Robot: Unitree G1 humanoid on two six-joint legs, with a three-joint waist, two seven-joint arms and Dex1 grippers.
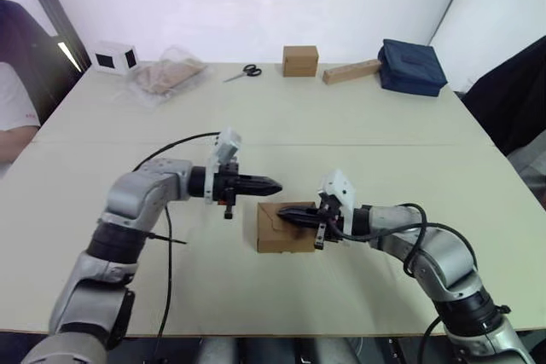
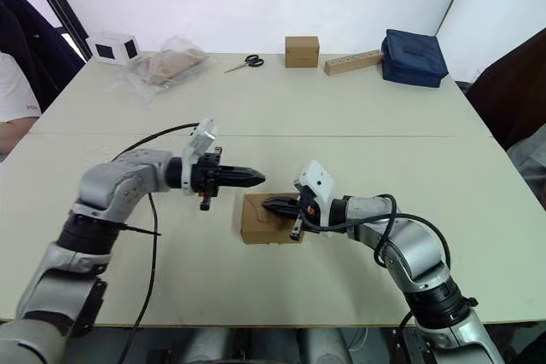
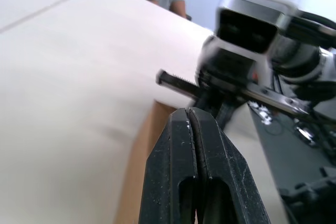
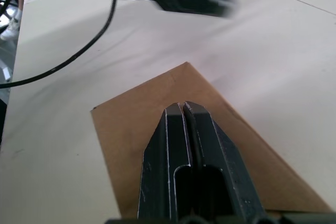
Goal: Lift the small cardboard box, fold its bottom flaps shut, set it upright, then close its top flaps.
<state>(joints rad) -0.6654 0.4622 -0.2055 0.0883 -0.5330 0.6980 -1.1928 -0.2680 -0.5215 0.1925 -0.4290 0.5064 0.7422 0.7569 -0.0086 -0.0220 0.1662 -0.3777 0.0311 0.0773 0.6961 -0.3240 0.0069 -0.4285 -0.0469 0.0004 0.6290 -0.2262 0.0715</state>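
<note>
The small cardboard box (image 1: 275, 234) stands on the table near the front middle, plain brown. Its upper face (image 4: 157, 124) lies flat in the right wrist view, with no flap standing up. My right gripper (image 1: 283, 210) is shut, and its fingertips (image 4: 184, 107) rest on or just over that upper face, pointing left. My left gripper (image 1: 277, 185) is also shut with nothing held. It hovers just behind and above the box's far edge, pointing right. In the left wrist view its fingertips (image 3: 190, 113) point past the box's edge (image 3: 137, 171) toward the right wrist.
At the table's far edge sit a flapless brown cube (image 1: 300, 60), a long tan block (image 1: 351, 72), a dark blue bag (image 1: 411, 66), scissors (image 1: 244, 72), a plastic bag (image 1: 165, 77) and a small white box (image 1: 115, 56). A person (image 1: 13, 108) stands at the left.
</note>
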